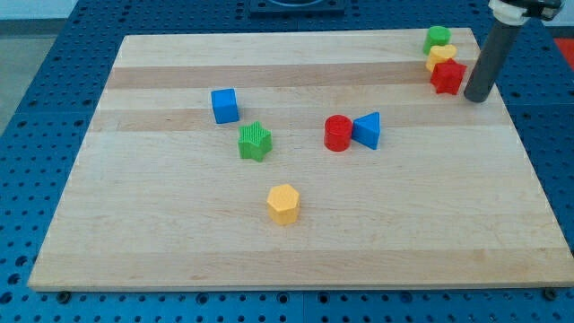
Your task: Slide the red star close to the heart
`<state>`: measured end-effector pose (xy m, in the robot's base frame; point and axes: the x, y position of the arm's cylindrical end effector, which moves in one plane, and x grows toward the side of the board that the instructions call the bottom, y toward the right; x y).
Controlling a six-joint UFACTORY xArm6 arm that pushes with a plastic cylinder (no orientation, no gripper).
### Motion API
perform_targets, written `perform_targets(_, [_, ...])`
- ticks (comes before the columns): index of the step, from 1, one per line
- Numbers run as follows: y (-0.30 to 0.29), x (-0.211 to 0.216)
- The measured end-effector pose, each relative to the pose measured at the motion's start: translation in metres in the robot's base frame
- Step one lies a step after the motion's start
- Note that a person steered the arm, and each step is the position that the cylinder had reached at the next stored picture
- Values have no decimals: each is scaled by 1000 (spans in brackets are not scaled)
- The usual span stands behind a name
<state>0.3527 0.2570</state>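
Observation:
The red star (447,77) lies near the view's top right corner of the wooden board (179,242). A yellow heart (440,56) touches it on its upper left side. My tip (477,97) stands just to the right of the red star, very close to it or touching it. The dark rod rises from the tip toward the view's top right.
A green block (438,37) sits just above the yellow heart. A red cylinder (337,133) and a blue triangle (368,130) touch mid-board. A blue cube (225,105), a green star (255,141) and a yellow hexagon (283,204) lie to the left.

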Motion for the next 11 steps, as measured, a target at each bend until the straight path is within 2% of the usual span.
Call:
perform_targets(3, [10, -12])
perform_targets(9, [-13, -13])
perform_targets(11, [-7, 35])
